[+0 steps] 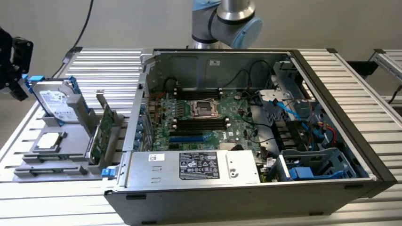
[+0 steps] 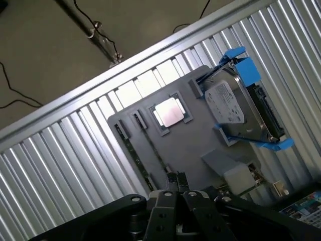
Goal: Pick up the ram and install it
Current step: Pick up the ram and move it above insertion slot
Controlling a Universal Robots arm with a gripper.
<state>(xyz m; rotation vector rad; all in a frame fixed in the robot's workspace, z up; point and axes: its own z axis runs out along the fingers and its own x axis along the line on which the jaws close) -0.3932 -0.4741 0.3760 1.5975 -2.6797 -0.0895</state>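
Misalignment is the hazard we judge most likely. We see the ram (image 1: 100, 135) standing on its long edge in a narrow groove of the grey holder (image 1: 66, 155), at the other end from the hard drive (image 1: 55, 101) and outside the open computer case (image 1: 251, 202). In the wrist view the gripper (image 2: 176, 176) hangs above the holder, apart from the ram (image 2: 133, 153), with its fingers pressed together and nothing between them.

A stick this thin offers little to grasp. We think a closure off its middle could tilt it in the groove or jam it there, and a low approach could knock the holder's uprights or the drive's blue rails. Inside the case, the black memory slots (image 1: 199, 123) on the motherboard (image 1: 238, 122) lie close to the processor socket and near loose cables (image 1: 295, 113). A stick that is skewed or reversed could bind there, or press hard on the board.

As for writing, we see white labels on the hard drive, on the power supply (image 1: 195, 165) and on the case's back wall. We cannot read a word or a brand on any of them.
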